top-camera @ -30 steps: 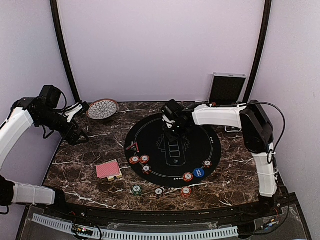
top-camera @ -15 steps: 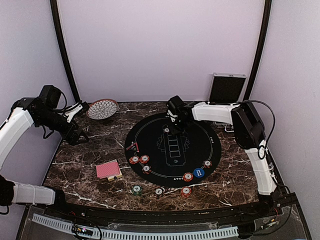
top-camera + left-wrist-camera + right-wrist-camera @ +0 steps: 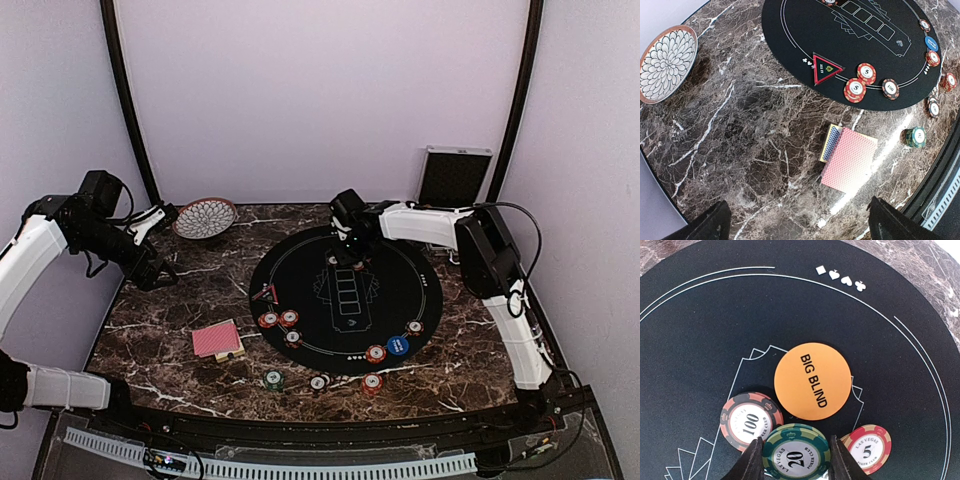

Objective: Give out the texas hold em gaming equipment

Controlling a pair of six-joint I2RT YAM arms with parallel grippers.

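Right tool (image 3: 796,462) is clamped edge to edge on green chip (image 3: 796,452), low over far side of mat (image 3: 700,315), beside button (image 3: 812,381), 100 chip (image 3: 750,421) and 5 chip (image 3: 867,445). Looks like it's stocking that seat. Arm (image 3: 430,225) reaches left, wrist pitched down. Left tool (image 3: 800,227) is wide open and empty, parked high over worktop (image 3: 740,125), with deck (image 3: 849,159) below.
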